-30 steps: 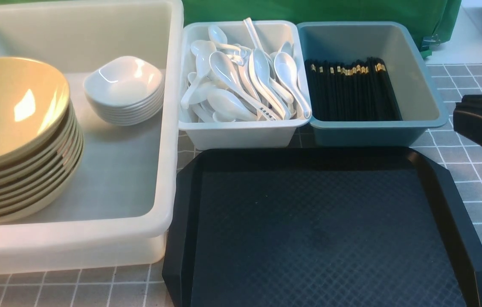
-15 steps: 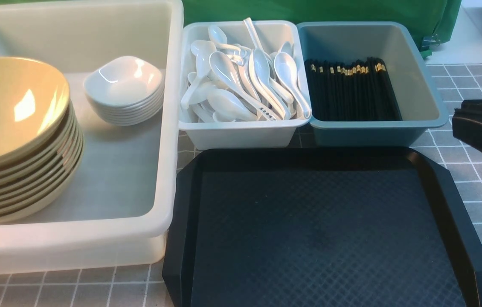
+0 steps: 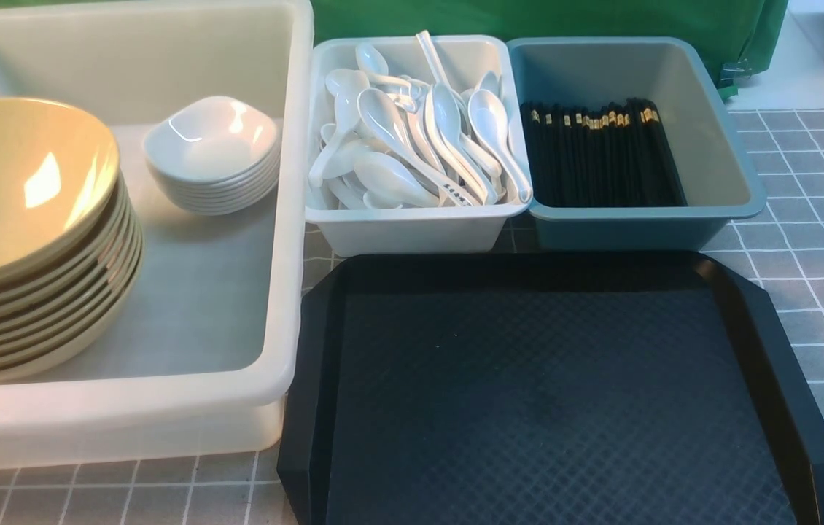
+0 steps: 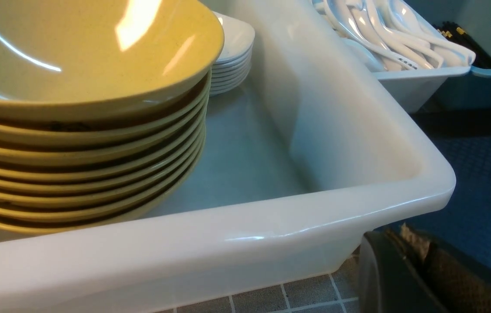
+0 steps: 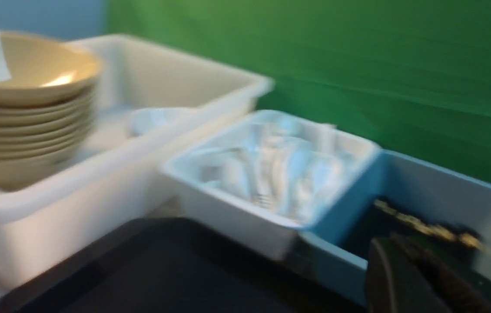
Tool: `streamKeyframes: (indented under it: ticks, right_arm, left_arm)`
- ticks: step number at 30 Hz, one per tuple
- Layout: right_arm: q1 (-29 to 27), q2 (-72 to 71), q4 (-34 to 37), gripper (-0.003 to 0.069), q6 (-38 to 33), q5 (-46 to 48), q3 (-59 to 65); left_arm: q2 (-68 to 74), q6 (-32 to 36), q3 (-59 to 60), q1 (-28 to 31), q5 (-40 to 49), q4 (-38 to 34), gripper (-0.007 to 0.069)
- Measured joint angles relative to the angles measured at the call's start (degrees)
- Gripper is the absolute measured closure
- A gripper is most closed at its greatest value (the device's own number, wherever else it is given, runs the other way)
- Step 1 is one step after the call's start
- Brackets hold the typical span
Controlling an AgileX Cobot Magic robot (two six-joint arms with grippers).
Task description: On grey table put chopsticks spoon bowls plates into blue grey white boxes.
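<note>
Inside the left translucent plastic box [image 3: 277, 219] sit glossy stacked bowls [image 3: 25, 189] and white plates [image 3: 211, 142]; right of it, one box [image 3: 412, 235] of smooth spoons [image 3: 390, 131], one of slim chopsticks [image 3: 601, 164]. Both grippers, left [image 4: 406, 248] and right [image 5: 402, 252], are closed, empty.

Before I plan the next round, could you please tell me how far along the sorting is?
It looks finished. The bowls and plates are stacked in the big white box, the spoons fill the pale grey-white box, and the chopsticks lie in the blue box. The left end effector is shut and holds nothing. Nothing is left on the black tray.
</note>
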Motion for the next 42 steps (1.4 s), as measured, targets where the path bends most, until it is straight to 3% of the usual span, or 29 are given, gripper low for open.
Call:
streamKeyframes:
  ticks: [7,13,22,42]
  right_arm:
    - [-19.5,-15.3,0.0,0.0629,2.9,-0.9,15.8]
    - [-26.1,-23.5,0.0,0.0629,2.9,-0.1,23.0]
    - [-26.2,-26.1,-0.7,0.0629,2.9,12.0,23.5]
    - [-26.2,-26.1,-0.9,0.0627,2.9,12.8,23.5]
  left_arm:
    - [-0.1,0.0,0.0,0.0,0.0,0.0,0.0635]
    - [-0.1,0.0,0.0,0.0,0.0,0.0,0.0635]
    - [-0.2,0.0,0.0,0.0,0.1,-0.1,0.0635]
    - [-0.2,0.0,0.0,0.0,0.2,-0.1,0.0635]
